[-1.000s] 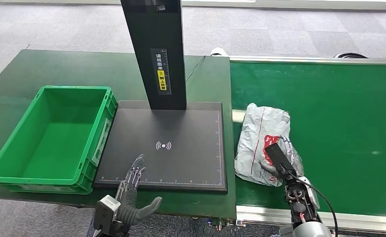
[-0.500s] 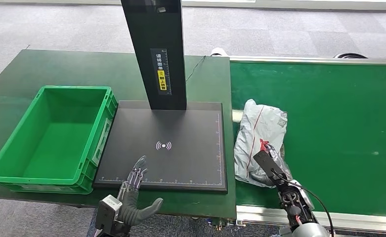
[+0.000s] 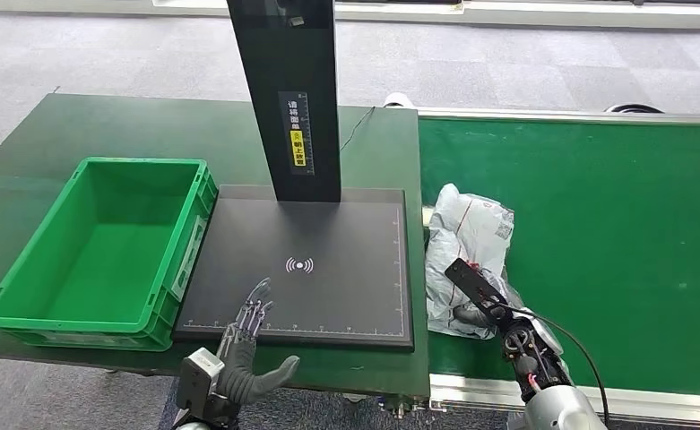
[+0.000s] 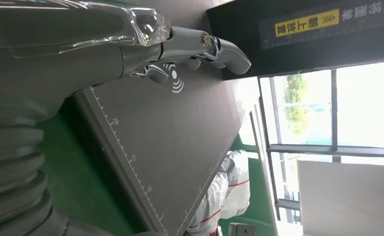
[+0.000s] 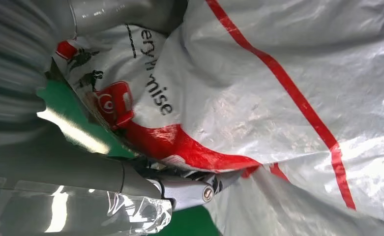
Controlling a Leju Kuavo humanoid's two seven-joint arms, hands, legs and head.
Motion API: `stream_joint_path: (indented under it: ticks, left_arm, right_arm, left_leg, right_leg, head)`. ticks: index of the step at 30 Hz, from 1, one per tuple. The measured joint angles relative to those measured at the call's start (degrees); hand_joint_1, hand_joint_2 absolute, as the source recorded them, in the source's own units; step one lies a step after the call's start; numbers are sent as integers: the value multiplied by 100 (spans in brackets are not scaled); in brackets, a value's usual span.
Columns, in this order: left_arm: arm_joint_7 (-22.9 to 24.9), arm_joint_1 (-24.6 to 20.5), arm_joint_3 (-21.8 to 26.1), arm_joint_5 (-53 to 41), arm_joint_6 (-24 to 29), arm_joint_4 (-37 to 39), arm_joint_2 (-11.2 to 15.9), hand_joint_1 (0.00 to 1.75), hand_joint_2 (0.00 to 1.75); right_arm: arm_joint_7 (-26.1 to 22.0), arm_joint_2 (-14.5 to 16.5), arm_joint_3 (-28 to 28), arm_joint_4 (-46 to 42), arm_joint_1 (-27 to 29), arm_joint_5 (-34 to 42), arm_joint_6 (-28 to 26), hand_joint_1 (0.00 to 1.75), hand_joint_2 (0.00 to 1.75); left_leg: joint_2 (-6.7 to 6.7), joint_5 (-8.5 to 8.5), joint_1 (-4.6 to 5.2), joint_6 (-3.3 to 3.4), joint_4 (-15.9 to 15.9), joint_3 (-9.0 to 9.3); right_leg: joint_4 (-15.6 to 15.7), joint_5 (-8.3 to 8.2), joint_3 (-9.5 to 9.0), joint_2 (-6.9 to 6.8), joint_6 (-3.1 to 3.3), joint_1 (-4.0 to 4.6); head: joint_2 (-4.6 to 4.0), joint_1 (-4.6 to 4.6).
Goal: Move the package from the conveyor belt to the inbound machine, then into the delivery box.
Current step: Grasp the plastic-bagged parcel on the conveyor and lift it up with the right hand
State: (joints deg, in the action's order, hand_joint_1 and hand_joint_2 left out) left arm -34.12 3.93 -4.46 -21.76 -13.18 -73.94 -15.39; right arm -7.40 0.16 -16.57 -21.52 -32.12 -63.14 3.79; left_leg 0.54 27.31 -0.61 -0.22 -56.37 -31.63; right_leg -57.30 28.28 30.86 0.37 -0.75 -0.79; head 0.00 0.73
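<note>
- Head view: the package [image 3: 467, 255], a crumpled grey plastic bag with red stripes, lies on the green belt [image 3: 615, 224] at the belt's left edge, just beside the table [image 3: 131, 125]. The right robot hand [image 3: 482, 300] holds its near end, with dark fingers [image 3: 473, 282] lying over the top of the bag. To the right of the bag the belt is a wide, flat, smooth surface.
- Head view: the machine [image 3: 328, 296] is a flat matt black plate with ruler marks along its edges and a white wave sign in the middle; a tall black column [image 3: 292, 90] with a yellow label stands at its far side. The plate's right edge is near the package, separated by a narrow strip of table.
- Head view: the box [image 3: 23, 287], green rigid plastic with ribbed walls, touches the plate's left side. The left robot hand [image 3: 243, 345] hovers at the plate's near edge, fingers spread, holding nothing.
- Left wrist view: the left robot hand [image 4: 131, 44] has its fingers extended and apart above the smooth plate [image 4: 180, 142]; the package [image 4: 229, 191] shows past the plate's far corner.
- Right wrist view: the shiny wrinkled film of the package [image 5: 288, 98], with red print and black letters, is pressed against the right robot hand [image 5: 131, 162]; a finger [image 5: 190, 189] curls under the film.
</note>
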Motion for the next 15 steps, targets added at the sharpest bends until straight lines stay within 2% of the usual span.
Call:
stream_joint_path:
  ticks: [8,15]
  left_arm:
    - [5,2,-1,11,1,-4,7,0,175]
    - [11,73,1,21,11,-69,7,0,175]
  right_arm:
    - [73,-28,107,37,-90,-65,-83,175,175]
    - [-180,5,121,56,-46,-91,-782,175,175]
  left_leg:
    - [8,4,5,6,-7,24]
    - [9,9,4,5,-6,0]
  right_leg:
    - [0,-7,-27,-10,-6,-5]
    - [-1,1,-10,-12,-3,-3]
  head:
    - [1,0]
    - [0,-1]
